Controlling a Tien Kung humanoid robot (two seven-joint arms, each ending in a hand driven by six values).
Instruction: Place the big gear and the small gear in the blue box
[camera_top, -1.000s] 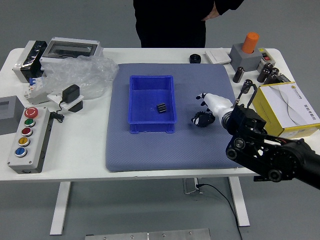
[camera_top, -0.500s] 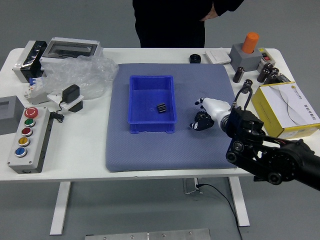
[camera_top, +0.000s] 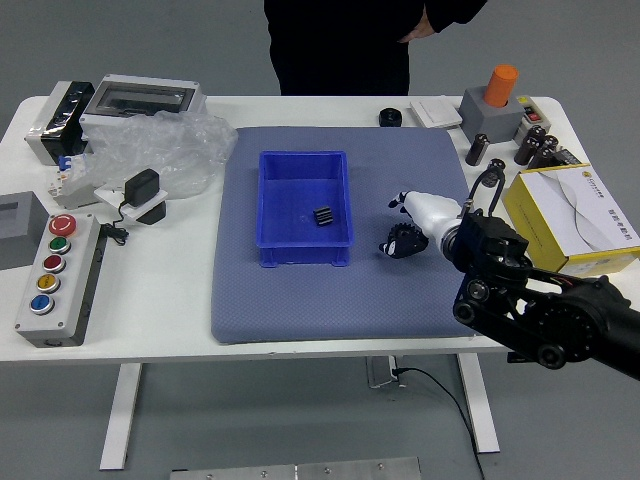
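So the right hand (camera_top: 436, 216) is low over the grey-blue mat (camera_top: 300, 318), reaching in to the right of the blue box (camera_top: 305, 254). Honestly can't tell if it's open or closed from this angle. There's a dark, knobbly shape (camera_top: 404, 241) right up against the front of it, touching as far as I can see, and I can't say whether that's the big gear or part of the hand itself, so no call on the grip either.

The small gear (camera_top: 323, 216) looks to be the little black ridged piece inside the blue box, over by the box's right wall. The hand is outside the box, apart from that wall.

Rest of the tabletop (camera_top: 160, 310): button panel (camera_top: 62, 280) and crumpled clear plastic (camera_top: 165, 145) on the left, yellow-and-white carton (camera_top: 572, 218) on the right. A person in black (camera_top: 340, 45) is at the far side, one hand (camera_top: 421, 27) in front of their body.
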